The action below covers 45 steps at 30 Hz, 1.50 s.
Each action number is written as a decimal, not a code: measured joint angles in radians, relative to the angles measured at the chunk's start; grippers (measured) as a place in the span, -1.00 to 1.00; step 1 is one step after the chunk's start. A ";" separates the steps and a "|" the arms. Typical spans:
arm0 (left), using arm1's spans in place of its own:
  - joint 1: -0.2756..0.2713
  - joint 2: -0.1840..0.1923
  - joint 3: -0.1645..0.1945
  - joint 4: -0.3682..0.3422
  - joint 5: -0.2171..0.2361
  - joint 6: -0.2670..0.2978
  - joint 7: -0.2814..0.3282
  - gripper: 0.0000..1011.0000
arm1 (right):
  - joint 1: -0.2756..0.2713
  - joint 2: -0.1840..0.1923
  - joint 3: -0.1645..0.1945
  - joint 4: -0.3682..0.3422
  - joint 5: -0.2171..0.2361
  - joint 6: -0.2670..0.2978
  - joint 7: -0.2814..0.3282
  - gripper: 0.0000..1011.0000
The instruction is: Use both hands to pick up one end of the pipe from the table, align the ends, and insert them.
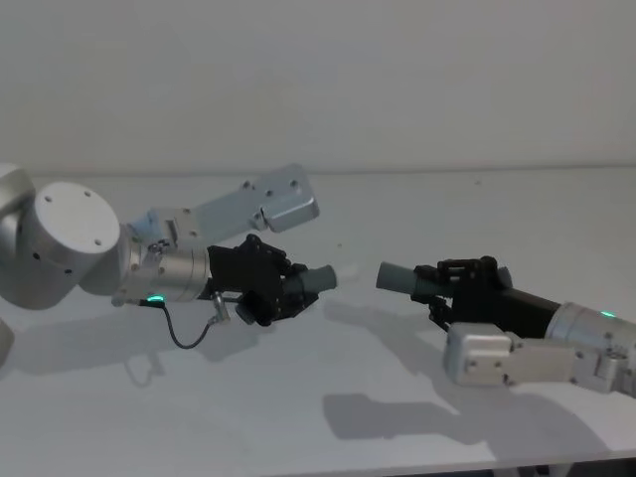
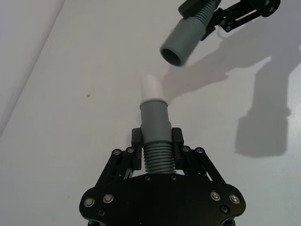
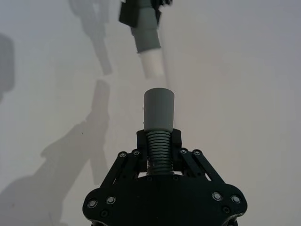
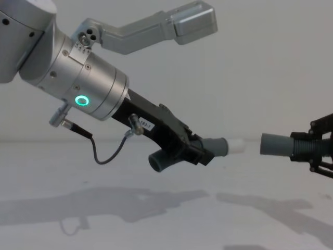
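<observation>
1. Both pipe pieces are held in the air above the bench, tips facing each other with a clear gap between them; nothing else lies on the bench surface around them.
2. The left end effector is clamped on the ribbed part of its pipe piece. In the chest view this piece shows a smooth grey collar ending in a white tip that points toward the other arm, and its rear open end hangs out below the fingers.
3. The right end effector is clamped on the ribs of the other pipe piece, whose smooth grey collar sticks out toward the left arm.
4. The left wrist view looks along its own collar and white tip, and shows the open bore of the opposite collar farther off and set to one side, not in line.
5. The right wrist view shows its collar with the white tip just beyond it, apart and slightly off its axis.
6. The chest view shows the two ends at nearly the same height, the white tip close to the grey collar without touching.
7. A thin black cable loops under the left arm's wrist, clear of the pipe.
</observation>
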 joint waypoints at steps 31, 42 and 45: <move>-0.045 0.018 0.034 0.016 -0.059 -0.050 -0.098 -0.34 | 0.030 0.051 0.011 0.078 -0.003 -0.301 -0.017 -0.50; -0.046 0.036 0.038 0.004 -0.066 -0.048 -0.099 -0.34 | 0.028 0.050 0.017 0.092 -0.003 -0.313 -0.015 -0.50; -0.046 0.037 0.037 0.004 -0.071 -0.049 -0.095 -0.34 | 0.030 0.047 0.017 0.099 -0.005 -0.319 -0.009 -0.50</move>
